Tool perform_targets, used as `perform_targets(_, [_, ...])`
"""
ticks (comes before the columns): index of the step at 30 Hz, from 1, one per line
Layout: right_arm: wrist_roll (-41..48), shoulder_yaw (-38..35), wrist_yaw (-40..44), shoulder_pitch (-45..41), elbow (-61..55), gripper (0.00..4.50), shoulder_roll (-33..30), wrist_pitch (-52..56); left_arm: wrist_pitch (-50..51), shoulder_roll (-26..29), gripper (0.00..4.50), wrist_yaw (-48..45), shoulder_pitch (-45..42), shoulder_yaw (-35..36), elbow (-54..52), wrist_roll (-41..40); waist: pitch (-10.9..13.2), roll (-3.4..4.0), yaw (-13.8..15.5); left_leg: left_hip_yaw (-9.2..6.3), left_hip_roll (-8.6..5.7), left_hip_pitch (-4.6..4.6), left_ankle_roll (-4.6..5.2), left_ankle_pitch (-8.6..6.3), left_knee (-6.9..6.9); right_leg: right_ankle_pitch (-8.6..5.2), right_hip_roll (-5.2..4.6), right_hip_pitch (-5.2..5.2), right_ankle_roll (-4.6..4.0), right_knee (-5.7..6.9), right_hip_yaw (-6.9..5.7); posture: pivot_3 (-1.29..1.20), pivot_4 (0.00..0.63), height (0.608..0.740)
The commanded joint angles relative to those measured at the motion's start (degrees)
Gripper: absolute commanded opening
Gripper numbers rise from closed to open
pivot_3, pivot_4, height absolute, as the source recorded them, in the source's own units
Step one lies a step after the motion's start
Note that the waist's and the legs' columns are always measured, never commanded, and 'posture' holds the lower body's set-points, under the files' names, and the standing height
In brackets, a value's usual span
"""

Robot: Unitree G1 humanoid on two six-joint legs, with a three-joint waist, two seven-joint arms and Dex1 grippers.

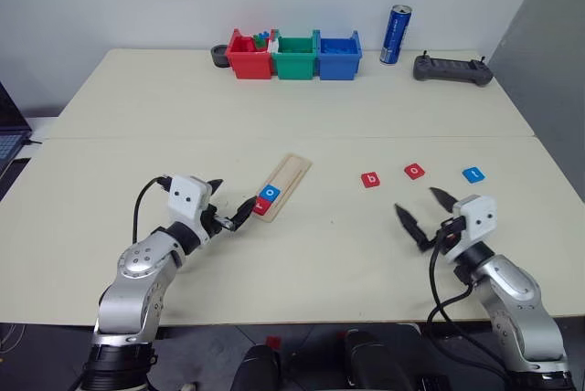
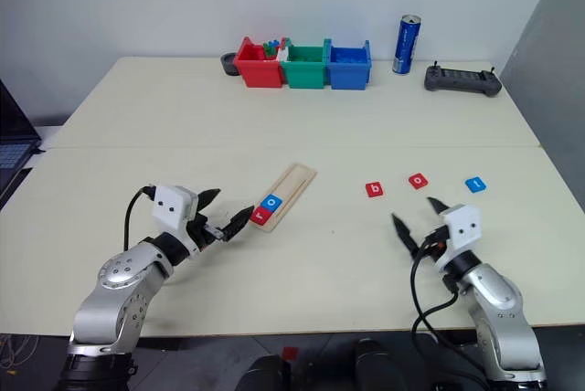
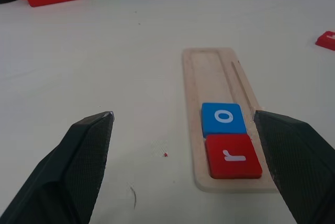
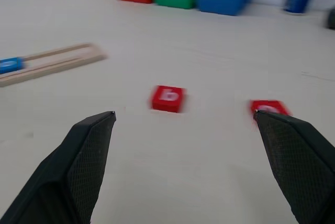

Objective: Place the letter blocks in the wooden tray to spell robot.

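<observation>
— Tray placement? Edges?

— Wooden tray (image 1: 282, 184) lying at a slant near mid-table, near end toward the left gripper (image 1: 232, 211), far end angled away and to the right. Two letter blocks seated at the near end: red r (image 3: 233, 155) last before the rounded lip, blue o (image 3: 223, 119) touching it on the far side. Rest of the groove bare, running up to the far rounded end.

— Left gripper state?

— Fingers spread wide, holding nothing. Pointing at the tray's near end, one fingertip (image 3: 272, 124) just beside the tray's long edge by the two tiles, the other over bare table. No contact to be made out.

— Loose tiles?

— Three in a loose row on the table (image 1: 320, 254), right of the tray and well apart from it: red b (image 1: 370, 179), red o (image 1: 415, 171), blue t (image 1: 473, 174). Gaps between all three, none touching.

— Right gripper?

— Right gripper (image 1: 422, 213) also gaping wide, empty, hovering nearer the front edge than the row, aimed toward b and the red o. Blurred in the wrist view.

— Room to move?

— Wide bare tabletop between tray and tiles, and between both grippers and the front edge. Clutter only along the back edge: red bin (image 1: 248, 55), green bin (image 1: 295, 56), blue bin (image 1: 338, 54), blue can (image 1: 396, 34), dark controller (image 1: 452, 68) near the back right corner.
</observation>
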Motion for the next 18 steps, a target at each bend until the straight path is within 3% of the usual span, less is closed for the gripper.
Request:
perform_targets(1, [4.2, 2.5, 6.3, -0.2, -7.2, 4.49, -4.2, 5.0, 3.2, 0.3, 4.5, 0.5, -1.3, -1.5, -4.1, -0.4, 0.0, -0.03, 0.1, -0.02, 0.0, -0.01, 0.0, 0.0, 0.01, -0.01, 0.0, 0.0, 0.01, 0.0, -0.02, 0.0, 0.15, 0.74])
perform_targets(7, [7.7, 3.6, 11.7, -1.0, -11.3, 4.49, -10.4, 10.2, 5.3, -1.1, 4.5, 2.1, -2.4, -3.9, -4.3, 1.0, 0.0, -0.07, 0.4, -0.02, -0.02, -0.02, 0.0, 0.0, 0.03, -0.02, -0.02, 0.02, 0.04, -0.02, -0.01, 0.0, 0.15, 0.74])
perform_targets(18, [7.4, 4.1, 12.2, -2.7, -12.3, 4.49, -10.6, 11.4, 8.0, -7.8, 4.5, 10.4, -4.7, -6.6, -2.8, 4.9, 0.1, -0.11, 0.6, -0.02, -0.03, -0.03, 0.0, 0.0, 0.04, 0.02, -0.02, 0.02, -0.03, -0.03, -0.02, 0.0, 0.15, 0.74])
